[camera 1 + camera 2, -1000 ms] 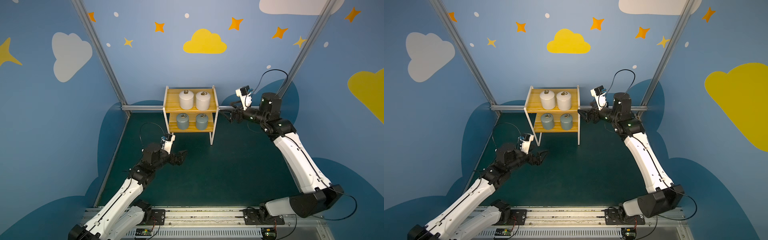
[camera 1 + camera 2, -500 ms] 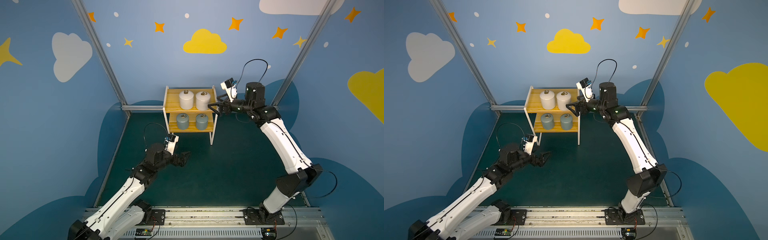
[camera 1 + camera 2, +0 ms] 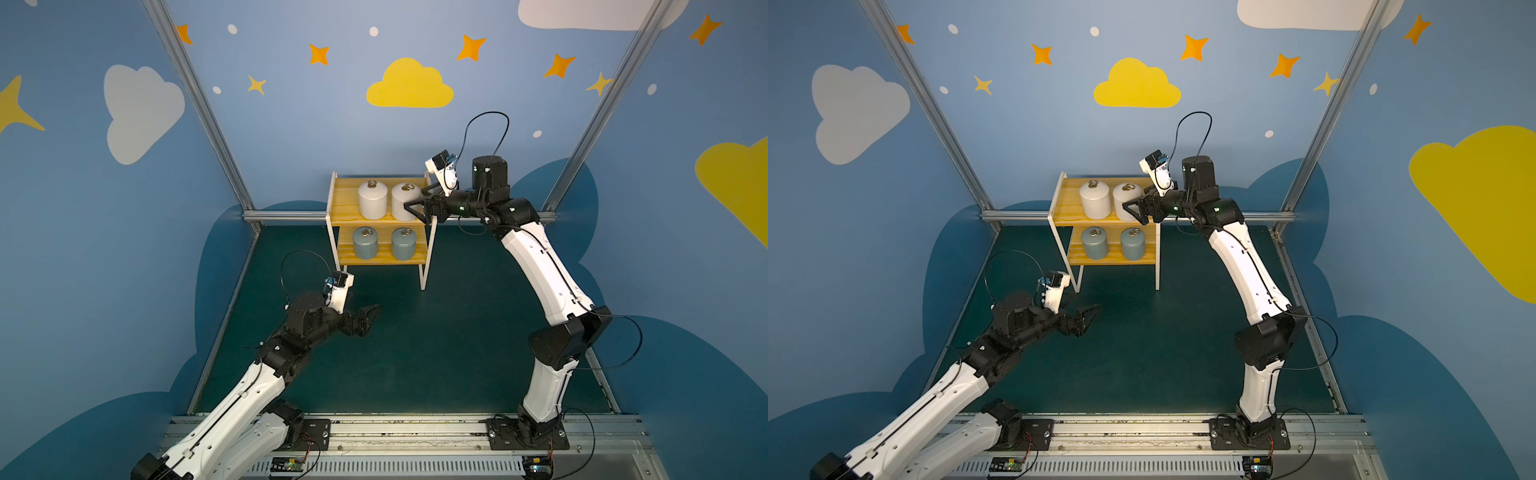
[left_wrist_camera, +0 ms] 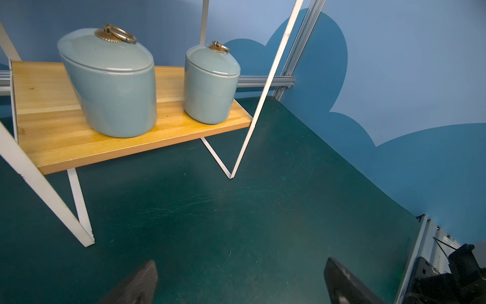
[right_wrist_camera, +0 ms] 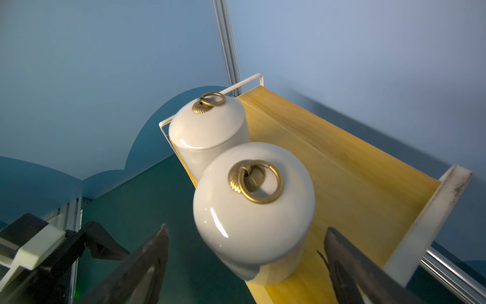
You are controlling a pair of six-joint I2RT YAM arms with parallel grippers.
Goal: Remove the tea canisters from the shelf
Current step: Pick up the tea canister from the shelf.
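The right arm (image 3: 540, 266), its elbow low by the rail (image 3: 415, 428) a second ago, has lifted and swung inward. This has carried the right gripper (image 3: 414, 210) from well right of the shelf (image 3: 345, 199) to the upper board. Its spread jaws now flank the right white canister (image 3: 401, 203), which sits between the fingers (image 5: 147, 263) in the right wrist view; contact cannot be told. The left gripper (image 3: 371, 319) has drifted slightly over the mat (image 3: 415, 353).

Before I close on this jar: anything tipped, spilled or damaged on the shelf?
Nothing stands out. The white canisters on top and the grey-blue canisters below stand upright, lids on; the shelf sits level. The right gripper is open, straddling one white canister.
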